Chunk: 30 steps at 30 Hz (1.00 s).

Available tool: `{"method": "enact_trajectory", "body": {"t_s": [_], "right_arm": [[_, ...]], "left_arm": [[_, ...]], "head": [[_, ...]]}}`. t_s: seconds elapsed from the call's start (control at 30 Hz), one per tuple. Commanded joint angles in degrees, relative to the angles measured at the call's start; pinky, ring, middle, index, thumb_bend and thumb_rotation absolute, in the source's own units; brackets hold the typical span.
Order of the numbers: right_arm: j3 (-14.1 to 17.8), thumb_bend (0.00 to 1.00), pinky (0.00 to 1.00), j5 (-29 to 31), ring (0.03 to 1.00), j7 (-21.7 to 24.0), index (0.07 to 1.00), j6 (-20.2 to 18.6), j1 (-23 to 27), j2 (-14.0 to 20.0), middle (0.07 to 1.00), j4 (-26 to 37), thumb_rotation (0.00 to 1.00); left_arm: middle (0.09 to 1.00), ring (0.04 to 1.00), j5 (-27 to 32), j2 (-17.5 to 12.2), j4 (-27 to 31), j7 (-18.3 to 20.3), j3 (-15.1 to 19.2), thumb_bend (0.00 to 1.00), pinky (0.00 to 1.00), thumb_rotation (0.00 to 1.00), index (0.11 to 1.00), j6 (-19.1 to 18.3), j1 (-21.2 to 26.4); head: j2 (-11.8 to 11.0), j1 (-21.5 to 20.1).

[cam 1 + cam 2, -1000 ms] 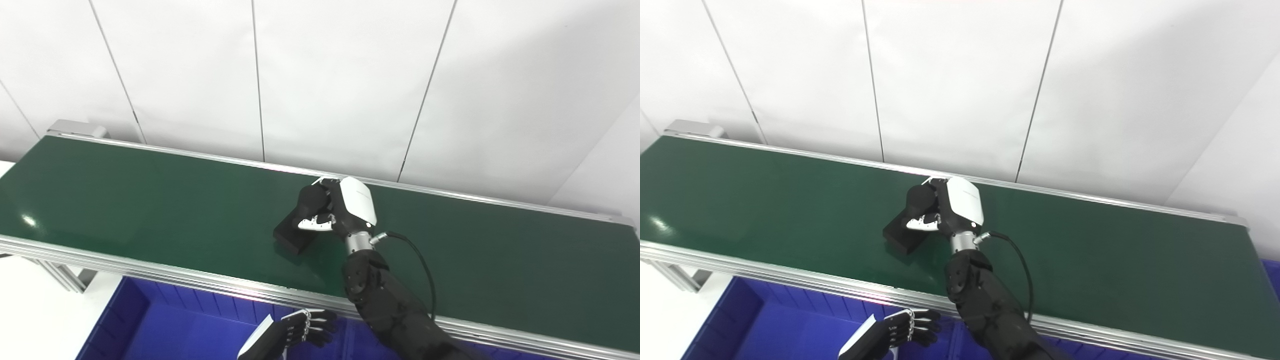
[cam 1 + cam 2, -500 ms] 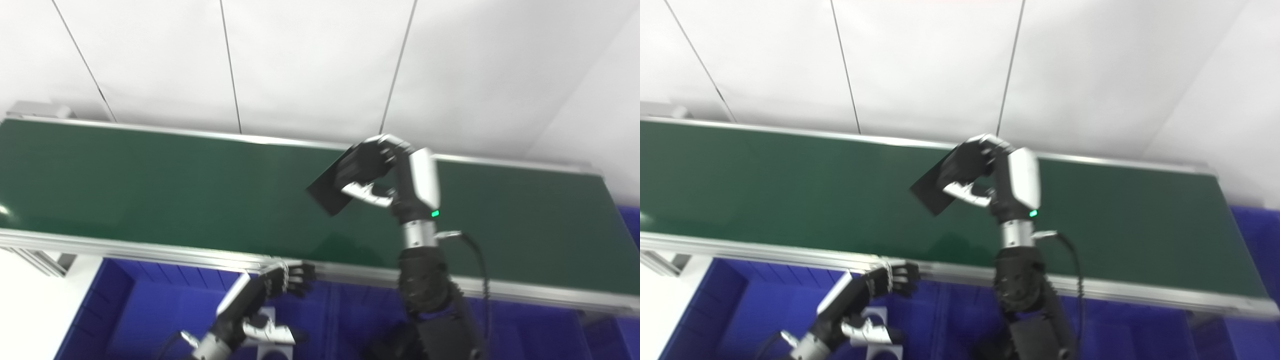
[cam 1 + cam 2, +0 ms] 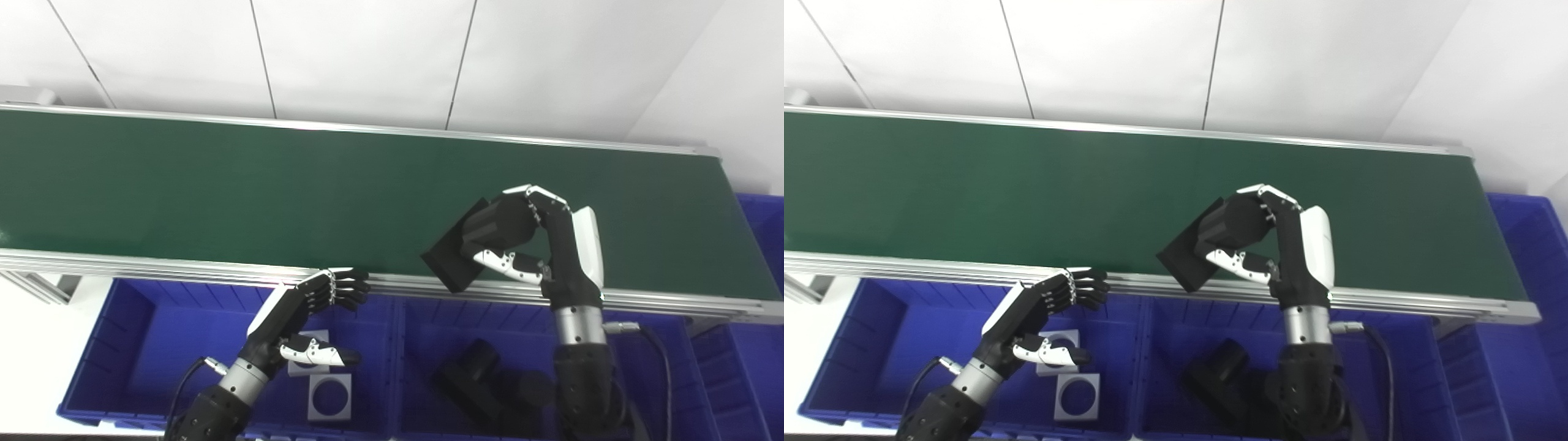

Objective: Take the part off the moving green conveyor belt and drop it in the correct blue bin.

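Note:
My right hand [image 3: 539, 245] is shut on a black block-shaped part [image 3: 456, 251] and holds it in the air over the near rail of the green conveyor belt [image 3: 245, 184]. It also shows in the right eye view [image 3: 1194, 254]. Below it stands a blue bin [image 3: 649, 392] that holds black parts [image 3: 478, 373]. My left hand [image 3: 306, 312] is open and empty, fingers apart, above the left blue bin [image 3: 153, 343], which holds grey square parts with round holes [image 3: 331, 395].
The belt's aluminium rail [image 3: 153, 266] runs behind the bins. Another blue bin [image 3: 762, 220] stands at the far right past the belt's end. White wall panels stand behind the belt.
The camera has tilted down and right. My right hand has lifted the black part off the belt and brought it back to the near rail. My left hand has risen a little over the left bin.

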<state>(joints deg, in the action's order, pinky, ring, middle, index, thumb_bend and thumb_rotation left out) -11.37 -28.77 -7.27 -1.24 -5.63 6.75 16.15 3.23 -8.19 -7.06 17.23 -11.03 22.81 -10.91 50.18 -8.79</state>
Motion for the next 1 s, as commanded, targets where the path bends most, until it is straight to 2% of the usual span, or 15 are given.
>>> {"method": "enact_trajectory", "body": {"t_s": [0.0, 0.17, 0.3, 0.47, 0.67, 0.83, 0.97], "right_arm": [[0.3, 0.49, 0.31, -0.9, 0.442, 1.0, 0.505, 0.3, -1.1, 0.6, 0.554, 2.9, 0.00], [0.9, 0.49, 0.31, -1.6, 0.441, 5.3, 0.500, -2.4, -4.6, 2.3, 0.559, 4.4, 0.00], [0.4, 0.49, 0.31, -3.9, 0.447, 9.2, 0.499, -3.8, -6.1, 4.9, 0.562, 5.4, 0.00], [-0.3, 0.49, 0.33, -5.9, 0.455, 13.1, 0.490, -6.4, -7.1, 6.2, 0.547, 5.5, 0.00], [-3.8, 0.49, 0.34, -12.4, 0.463, 16.5, 0.487, -8.6, -6.6, 7.2, 0.565, 2.7, 0.00], [-6.4, 0.49, 0.31, -16.6, 0.422, 17.9, 0.540, -9.5, -5.1, 6.9, 0.506, -0.9, 0.00], [-8.6, 0.49, 0.32, -19.7, 0.456, 19.9, 0.524, -9.8, -3.5, 7.4, 0.554, -2.8, 0.00]], "left_arm": [[0.725, 0.670, 1.1, -0.8, 2.2, 0.5, 0.5, 0.90, 0.63, 0.30, 0.746, 0.0, 0.4], [0.724, 0.670, 2.1, -1.2, 3.0, 0.7, 0.7, 0.91, 0.62, 0.30, 0.742, -1.0, 0.1], [0.729, 0.673, 2.5, -1.5, 3.8, 1.2, 0.7, 0.91, 0.62, 0.30, 0.743, -1.6, -0.2], [0.727, 0.669, 2.7, -1.6, 4.6, 1.3, 1.0, 0.92, 0.62, 0.29, 0.742, -2.2, -0.5], [0.722, 0.668, 2.9, -1.6, 5.1, 1.5, 1.3, 0.92, 0.62, 0.29, 0.739, -2.8, -0.5], [0.725, 0.671, 3.1, -1.6, 4.9, 1.9, 1.6, 0.91, 0.63, 0.28, 0.741, -2.6, -0.4], [0.723, 0.669, 2.5, -1.7, 4.8, 1.9, 1.8, 0.91, 0.62, 0.30, 0.742, -2.3, -0.3]], "head": [[0.4, -0.3], [1.0, -0.6], [1.5, -0.5], [2.0, -0.5], [2.3, -0.2], [2.3, -0.5], [2.3, -0.8]]}}
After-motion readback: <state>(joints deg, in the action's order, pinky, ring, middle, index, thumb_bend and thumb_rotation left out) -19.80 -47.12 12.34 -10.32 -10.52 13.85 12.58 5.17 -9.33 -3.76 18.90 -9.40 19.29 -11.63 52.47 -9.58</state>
